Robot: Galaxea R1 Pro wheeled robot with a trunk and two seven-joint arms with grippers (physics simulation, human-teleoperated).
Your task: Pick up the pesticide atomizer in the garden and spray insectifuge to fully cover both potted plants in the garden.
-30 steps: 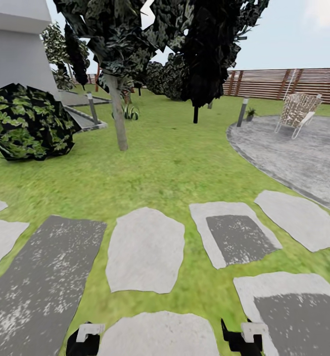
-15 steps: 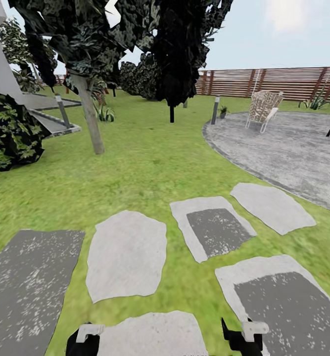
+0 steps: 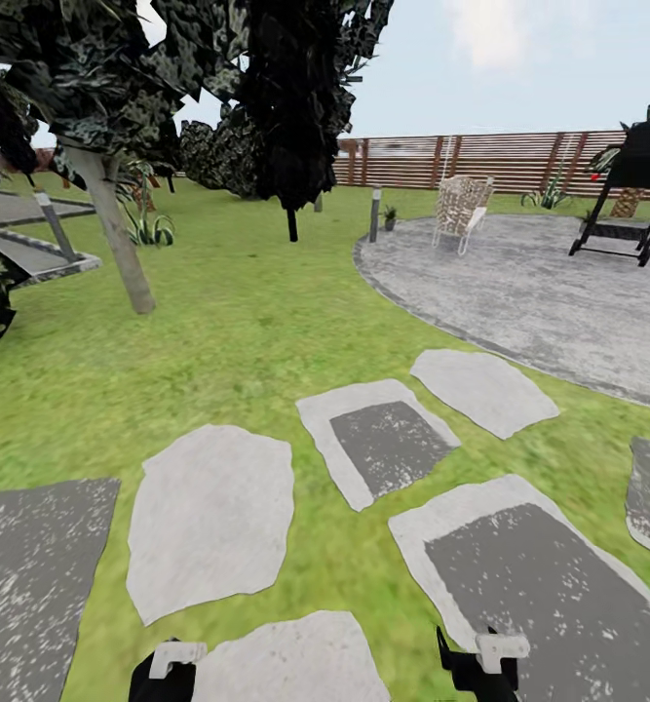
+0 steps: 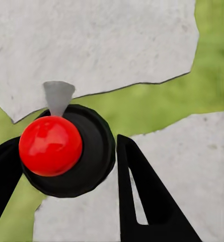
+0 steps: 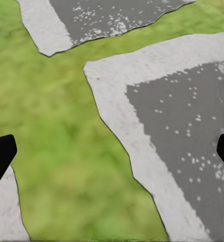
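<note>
Head view shows the left gripper (image 3: 166,671) and right gripper (image 3: 482,667) low over grey stepping stones (image 3: 212,517), only the right one empty. The right wrist view has its jaws spread wide, and the left wrist view shows its dark fingers (image 4: 142,201) parted too. The left gripper holds the pesticide atomizer, but a small leafy rosette, likely one of the potted plants (image 3: 390,215), sits far ahead beside a bollard (image 3: 374,213) at the patio (image 3: 539,283) edge, slightly toward the right arm's side, so driving comes before any reach.
</note>
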